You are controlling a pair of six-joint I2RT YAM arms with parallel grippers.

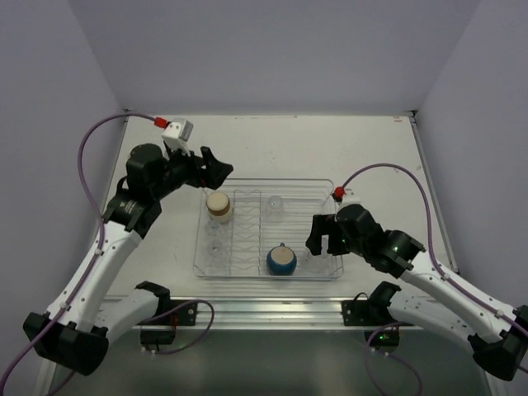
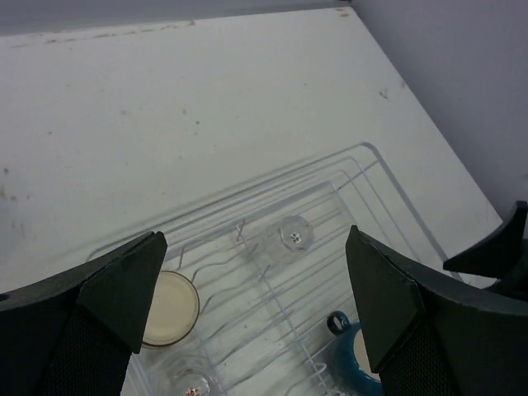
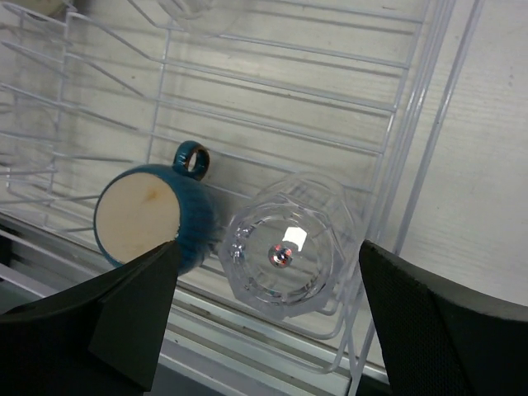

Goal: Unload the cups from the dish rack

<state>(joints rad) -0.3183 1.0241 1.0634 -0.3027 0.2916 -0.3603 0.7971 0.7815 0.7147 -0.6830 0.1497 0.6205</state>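
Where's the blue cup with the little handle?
In the top view, the blue cup sits at the near edge of the dish rack, right of middle, with a clear tumbler just to its right.

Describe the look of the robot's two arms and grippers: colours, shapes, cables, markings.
The left arm and right arm have white links and black joints. A purple cable with a red plug loops along each. The left wrist carries a small white block; green lights dot the right arm. The left gripper and right gripper have black, wedge-shaped fingers.
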